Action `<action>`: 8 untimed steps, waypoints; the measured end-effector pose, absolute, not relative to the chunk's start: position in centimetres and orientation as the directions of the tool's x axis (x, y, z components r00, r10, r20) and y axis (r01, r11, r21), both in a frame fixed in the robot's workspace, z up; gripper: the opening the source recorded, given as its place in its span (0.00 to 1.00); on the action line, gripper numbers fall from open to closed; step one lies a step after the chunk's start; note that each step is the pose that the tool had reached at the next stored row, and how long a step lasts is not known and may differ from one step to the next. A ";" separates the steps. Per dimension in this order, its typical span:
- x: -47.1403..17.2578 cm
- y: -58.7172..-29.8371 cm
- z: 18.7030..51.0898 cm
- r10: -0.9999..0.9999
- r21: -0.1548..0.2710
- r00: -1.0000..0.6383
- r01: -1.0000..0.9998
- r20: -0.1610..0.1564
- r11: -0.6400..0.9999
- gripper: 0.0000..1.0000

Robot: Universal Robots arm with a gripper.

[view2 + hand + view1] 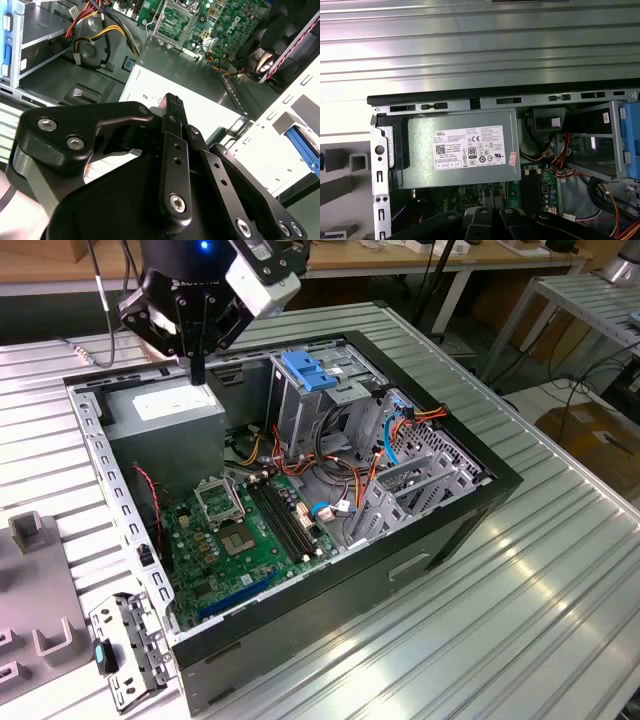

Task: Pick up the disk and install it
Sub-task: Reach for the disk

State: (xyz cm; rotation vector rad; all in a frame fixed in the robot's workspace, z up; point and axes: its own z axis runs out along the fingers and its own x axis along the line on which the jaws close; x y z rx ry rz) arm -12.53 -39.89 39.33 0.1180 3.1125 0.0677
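Item: open computer case (pixel 455 525), lying on its side on a ribbed metal worktop (pixel 560 580). Contents, exterior view: green motherboard (pixel 235 535) at the centre; grey power supply box (pixel 165 415) with a white sticker in the corner toward that view's left; upright grey drive cage (pixel 305 390) with a light-blue cap beside the box, toward that view's right; bundles of red, orange and yellow cables beyond the cage. Hand (pixel 197 370): black, hanging just above the power supply box near its far edge, fingers drawn together, nothing held; in the second wrist view the fingertip end (pixel 172 100) stands over the box's white sticker. Disk: position cannot be told; a blue strip (pixel 302 142) among pale fixtures outside the case wall may be one of its rails, not certain.
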 end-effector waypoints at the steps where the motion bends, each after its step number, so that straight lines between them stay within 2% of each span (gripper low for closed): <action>1: -12.6 -39.9 39.3 0.076 0.044 -0.997 0.075 -0.024 0.996 0.11; 8: -13.0 -39.9 39.3 0.076 0.044 -0.997 0.075 -0.024 0.996 0.11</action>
